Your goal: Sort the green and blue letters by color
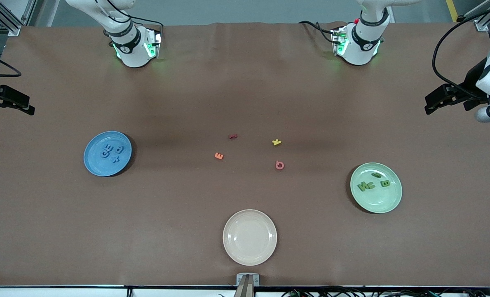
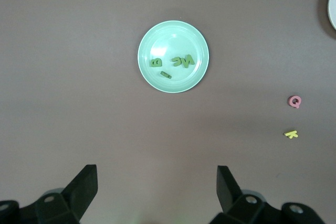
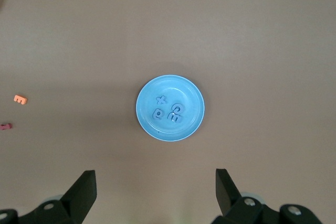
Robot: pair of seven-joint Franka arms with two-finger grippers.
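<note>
Your four blue letters (image 1: 111, 152) lie bunched together on the blue plate (image 1: 93, 165), toward the right arm's end of the desk (image 1: 245, 90). They are chunky and nearly the plate's own shade; the right wrist view shows them (image 3: 169, 109) as a cross shape, a round-bodied letter, and a c touching an E. Your four green letters (image 1: 373, 183) sit on the pale green plate (image 1: 387, 204), toward the left arm's end. There an N and a curved letter touch, a B lies just beside them, and a small darker green bit (image 1: 376, 175) lies apart, a little farther from the front camera.

Between the two plates, loose on the bare desk, you have a dark red letter (image 1: 233, 136), an orange E (image 1: 219, 155), a yellow K (image 1: 276, 142) and a pink Q (image 1: 280, 165). A cream plate (image 1: 249, 236) sits nearest the front camera, with nothing on it. Nothing covers either sorted group.

Both arms are pulled out to the desk's ends. The right gripper (image 1: 13, 102) is at the right arm's end and looks down on the blue plate, its fingers (image 3: 84, 190) spread wide and holding nothing. The left gripper (image 1: 444, 99) is at the left arm's end, over the green plate's side, its fingers (image 2: 84, 187) likewise wide apart and empty.
</note>
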